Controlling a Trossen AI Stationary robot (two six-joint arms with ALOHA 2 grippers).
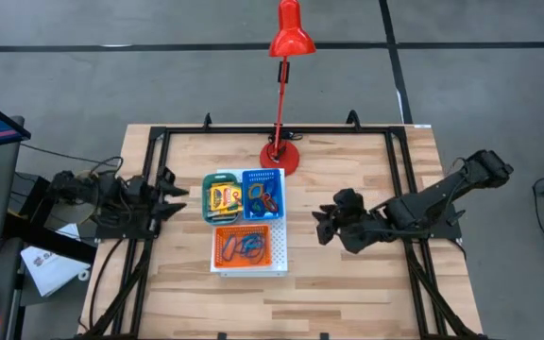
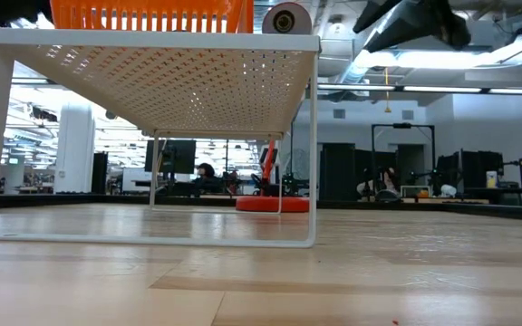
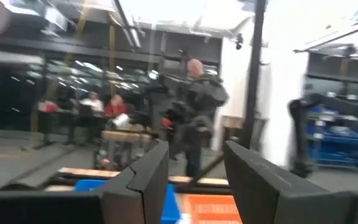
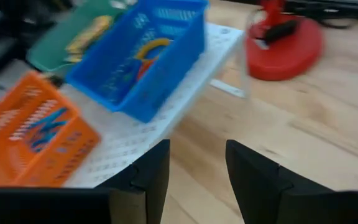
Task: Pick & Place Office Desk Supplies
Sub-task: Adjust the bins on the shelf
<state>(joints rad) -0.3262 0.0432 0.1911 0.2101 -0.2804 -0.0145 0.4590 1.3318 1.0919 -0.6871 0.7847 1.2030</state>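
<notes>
My left gripper (image 1: 179,200) is moving at centre left of the high view, fingers apart and empty; my right gripper (image 1: 321,225) sits right of centre, parted too, grasping nothing. Between them the white perforated board (image 1: 279,257) carries three bins: the green bin (image 1: 206,194) holds the yellow-and-green boxes (image 1: 222,197), while the blue bin (image 1: 262,175) and orange bin (image 1: 221,246) hold the loops (image 1: 247,246). The red lamp (image 1: 289,36) stands behind them. No print is readable. Only the low view shows the board's underside (image 2: 166,81).
</notes>
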